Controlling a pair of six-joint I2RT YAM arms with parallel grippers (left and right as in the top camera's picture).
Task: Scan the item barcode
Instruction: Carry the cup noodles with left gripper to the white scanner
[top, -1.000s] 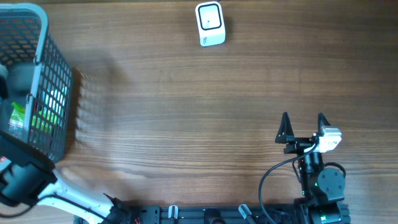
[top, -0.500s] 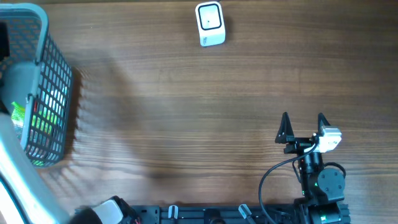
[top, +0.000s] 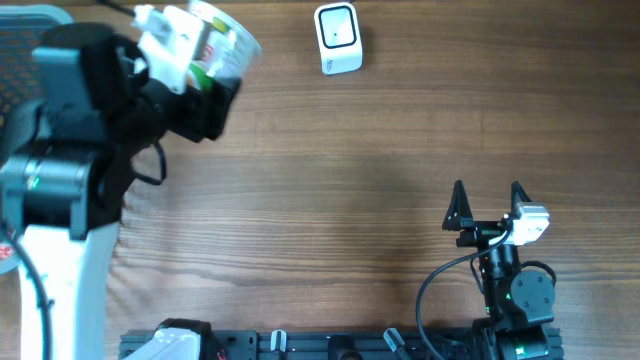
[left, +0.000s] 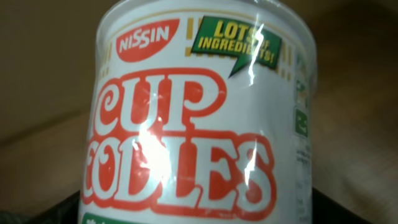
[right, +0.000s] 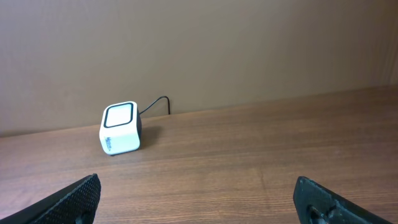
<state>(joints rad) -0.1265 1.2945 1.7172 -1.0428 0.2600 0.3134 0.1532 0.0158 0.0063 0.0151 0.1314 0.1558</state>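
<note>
My left gripper (top: 197, 72) is shut on a white Nissin Cup Noodles cup (top: 212, 40) and holds it high over the table's far left. The cup (left: 199, 118) fills the left wrist view, red lettering toward the camera, with dark fingers only at the bottom corners. I see no barcode on the faces in view. The white barcode scanner (top: 337, 38) stands at the far edge, to the right of the cup, and the right wrist view shows the scanner (right: 121, 129) too. My right gripper (top: 487, 198) rests open at the near right, holding nothing.
A grey wire basket (top: 25, 14) sits at the far left corner, mostly hidden under my left arm. The scanner's black cable (right: 157, 102) runs off behind it. Bare wooden table (top: 340, 200) lies between the two arms.
My left arm has come up out of the basket with the cup and swung right, over the table. The right arm has not moved.
</note>
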